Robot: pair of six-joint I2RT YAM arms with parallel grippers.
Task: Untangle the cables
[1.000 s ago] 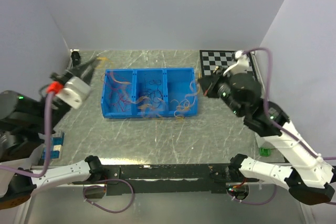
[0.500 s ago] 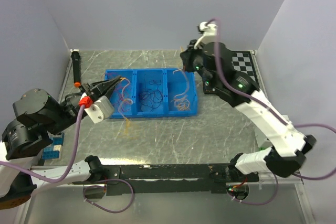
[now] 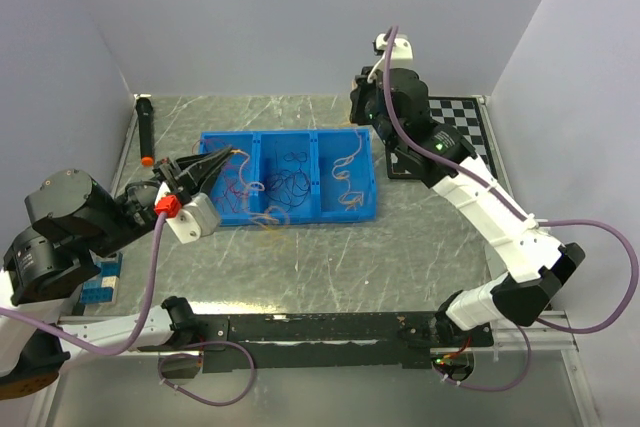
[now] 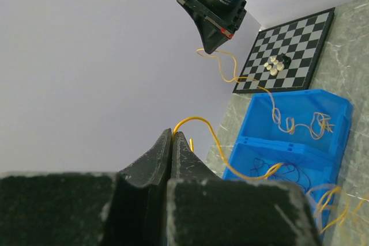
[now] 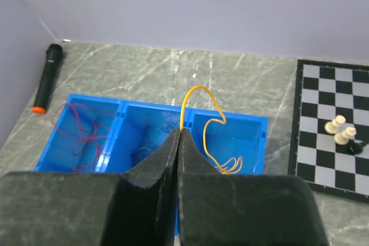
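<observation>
Over the table's left side, your left gripper (image 4: 173,135) is clenched on a yellow-orange cable (image 4: 196,119). The blue bin (image 3: 340,214) holds red cables (image 5: 81,125), dark cables (image 3: 290,185), yellow-orange cables (image 5: 228,165); your right gripper (image 5: 180,132) pinches one strand (image 5: 196,89). Marbled table (image 3: 330,267), chessboard (image 5: 323,90) far right, pale walls (image 3: 300,27).

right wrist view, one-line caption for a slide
Right gripper pinches a yellow cable whose tail curls down into the blue three-compartment bin below.
</observation>
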